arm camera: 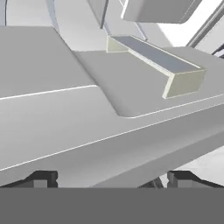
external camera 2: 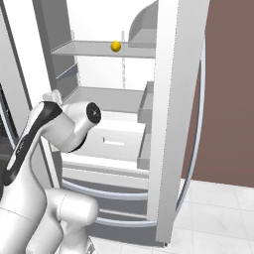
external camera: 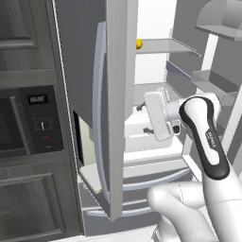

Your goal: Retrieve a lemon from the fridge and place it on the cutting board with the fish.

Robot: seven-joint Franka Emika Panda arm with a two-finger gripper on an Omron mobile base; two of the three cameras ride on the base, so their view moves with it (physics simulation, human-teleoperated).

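The fridge (external camera: 116,94) (external camera 2: 173,99) stands with both doors swung open. The lemon (external camera: 139,44) (external camera 2: 115,46), small and yellow, lies on an upper shelf inside, near the shelf's front edge. My gripper (external camera: 144,118) is in front of the fridge opening at the height of the white drawer, well below the lemon and apart from it. In the hand view the gripper (arm camera: 112,180) is open, its dark fingertips (arm camera: 41,179) set wide with nothing between them, facing pale grey fridge surfaces. The cutting board and the fish are out of view.
A dark built-in microwave (external camera: 28,123) sits in grey cabinets left of the fridge. Door bins (external camera: 212,80) line the right door. A white drawer (external camera 2: 114,141) lies under the lower shelf. A brown wall (external camera 2: 228,74) and tiled floor (external camera 2: 218,208) are on the right.
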